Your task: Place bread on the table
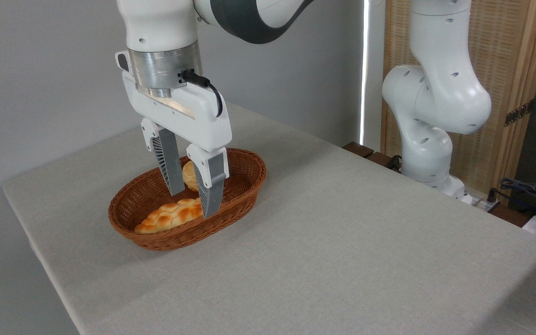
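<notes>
1. The bench [342, 232] carries a wicker basket [244, 186].
2. The gripper [191, 202] hangs above the basket, fingers spread, empty.
3. The bread [189, 174] sits at the basket's far side, between the fingers; probably light and crushable, best pinched gently across its middle.

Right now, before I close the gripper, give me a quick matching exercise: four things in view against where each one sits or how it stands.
Things:
1. bread
2. braided loaf
3. basket
4. gripper

States:
A. open, fingers hovering above the basket
B. lying along the basket's near side
C. standing on the table
D. at the back of the basket, showing between the two fingers

Pairs: 1-D, 2-B, 3-C, 4-A
</notes>
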Robot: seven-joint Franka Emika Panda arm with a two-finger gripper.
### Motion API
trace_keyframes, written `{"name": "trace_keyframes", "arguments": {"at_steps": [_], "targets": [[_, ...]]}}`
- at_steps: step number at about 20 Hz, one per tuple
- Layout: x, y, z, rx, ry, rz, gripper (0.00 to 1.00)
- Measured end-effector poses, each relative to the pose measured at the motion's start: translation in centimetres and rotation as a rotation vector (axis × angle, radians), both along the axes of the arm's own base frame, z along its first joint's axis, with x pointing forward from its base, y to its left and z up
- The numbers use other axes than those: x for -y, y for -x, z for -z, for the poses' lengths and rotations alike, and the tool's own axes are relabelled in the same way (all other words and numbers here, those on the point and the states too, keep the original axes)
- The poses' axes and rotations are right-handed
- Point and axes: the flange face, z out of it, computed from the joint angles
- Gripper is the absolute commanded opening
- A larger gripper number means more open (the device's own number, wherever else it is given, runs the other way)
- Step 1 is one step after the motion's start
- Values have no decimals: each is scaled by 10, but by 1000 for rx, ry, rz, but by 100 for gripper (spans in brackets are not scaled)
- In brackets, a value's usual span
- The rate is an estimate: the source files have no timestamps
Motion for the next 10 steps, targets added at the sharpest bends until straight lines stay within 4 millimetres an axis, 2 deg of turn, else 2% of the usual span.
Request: {"name": "trace_keyframes", "arguments": {"at_steps": [10], "targets": [[-1,2,2,-17,-1,0,100]]}}
